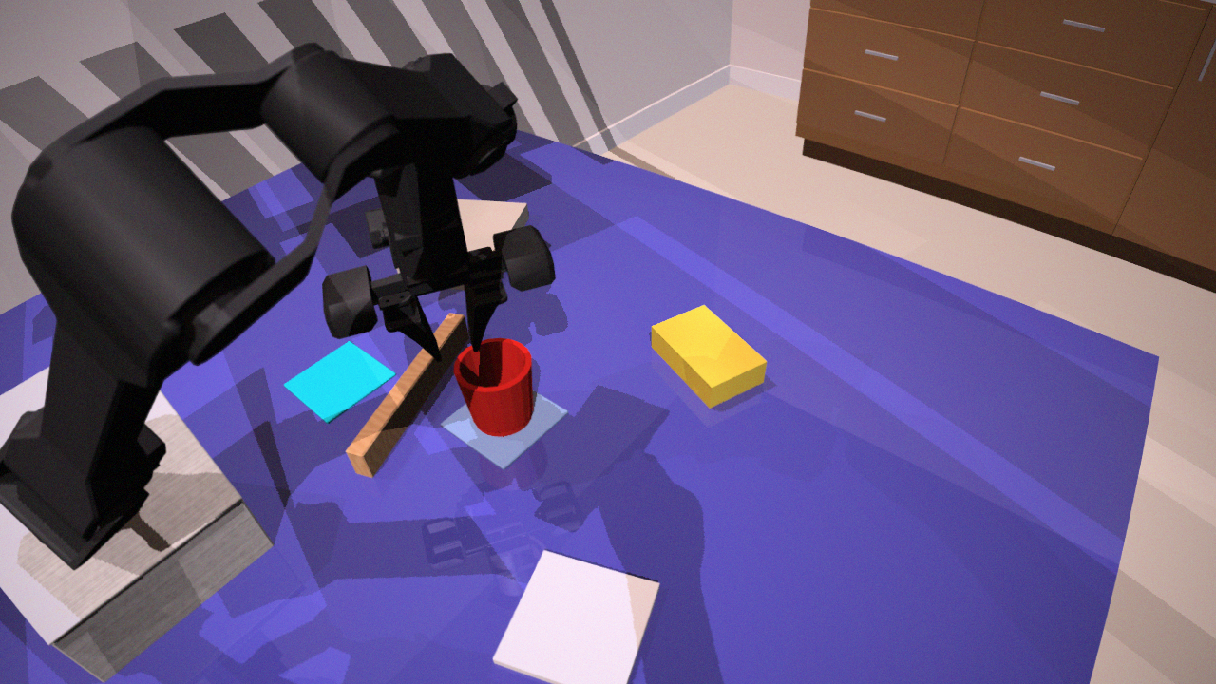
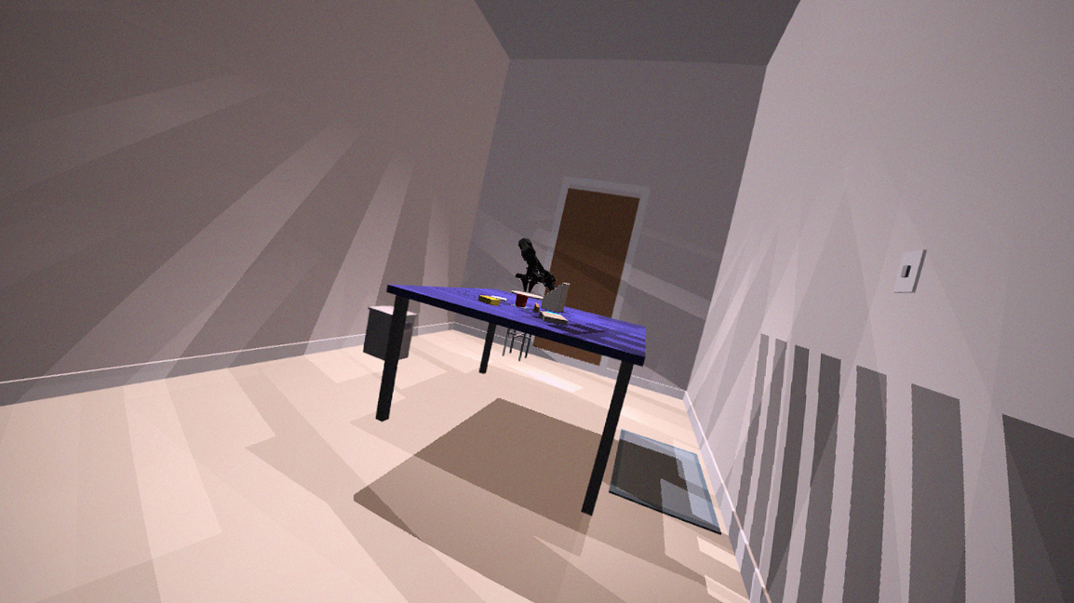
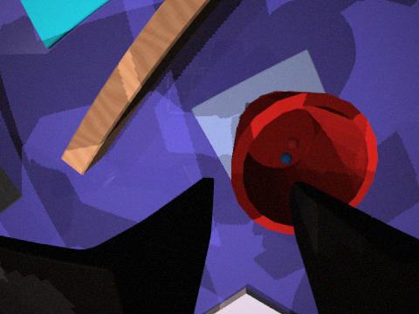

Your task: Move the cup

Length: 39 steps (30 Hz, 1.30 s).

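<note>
Right now the red cup (image 1: pixel 503 409) (image 2: pixel 520 300) (image 3: pixel 305 161) stands up straight on the pale pad (image 1: pixel 503 450) (image 3: pixel 266 89) on the desk (image 1: pixel 850 442) (image 2: pixel 441 296) (image 3: pixel 131 187). Standing that way keeps the marbles in. A blue marble (image 3: pixel 286 158) and a red marble (image 3: pixel 293 143) show down inside it.

The fingers (image 1: pixel 458 353) (image 2: pixel 527 289) are part way open and hold nothing. One tip is over the mouth of the cup, and the other is outside it. I think that is so they can go down on each side of the cup's wall and pinch it. They are just wide enough to fit, maybe.

The other pad looks to be the bright blue pad (image 1: pixel 340 381) (image 3: pixel 61 15). A wooden bar (image 1: pixel 404 399) (image 3: pixel 131 74) lies between the two pads like a little fence, so the cup should go up high before it goes across. If it bumps the bar or tips, the marbles could roll out. Slow and level is best.
</note>
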Motion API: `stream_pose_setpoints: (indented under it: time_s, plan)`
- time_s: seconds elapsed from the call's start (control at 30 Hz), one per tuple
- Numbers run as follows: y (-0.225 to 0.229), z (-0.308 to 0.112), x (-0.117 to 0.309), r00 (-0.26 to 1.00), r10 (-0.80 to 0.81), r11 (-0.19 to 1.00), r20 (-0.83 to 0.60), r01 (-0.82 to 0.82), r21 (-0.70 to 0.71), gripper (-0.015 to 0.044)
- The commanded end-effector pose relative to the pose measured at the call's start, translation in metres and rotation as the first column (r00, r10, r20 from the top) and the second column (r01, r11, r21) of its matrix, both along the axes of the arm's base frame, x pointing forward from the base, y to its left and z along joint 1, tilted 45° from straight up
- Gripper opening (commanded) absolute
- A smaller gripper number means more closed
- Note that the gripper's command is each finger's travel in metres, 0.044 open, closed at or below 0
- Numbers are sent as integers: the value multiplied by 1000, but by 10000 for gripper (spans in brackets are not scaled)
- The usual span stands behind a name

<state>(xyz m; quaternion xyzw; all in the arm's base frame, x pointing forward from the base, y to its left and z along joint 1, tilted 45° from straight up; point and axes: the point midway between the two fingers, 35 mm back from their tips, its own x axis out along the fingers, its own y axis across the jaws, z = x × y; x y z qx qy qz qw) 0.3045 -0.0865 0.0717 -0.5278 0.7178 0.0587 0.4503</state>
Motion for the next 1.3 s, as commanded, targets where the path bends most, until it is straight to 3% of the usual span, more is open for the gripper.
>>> stream_pose_setpoints:
  time_s: [0.0,1.27]
  plan:
    - [-6,-7,-2,1000,1,1000,-16,-1,-5,148]
    - [-45,-45,-6,1000,0,1000,-16,0,-10,148]
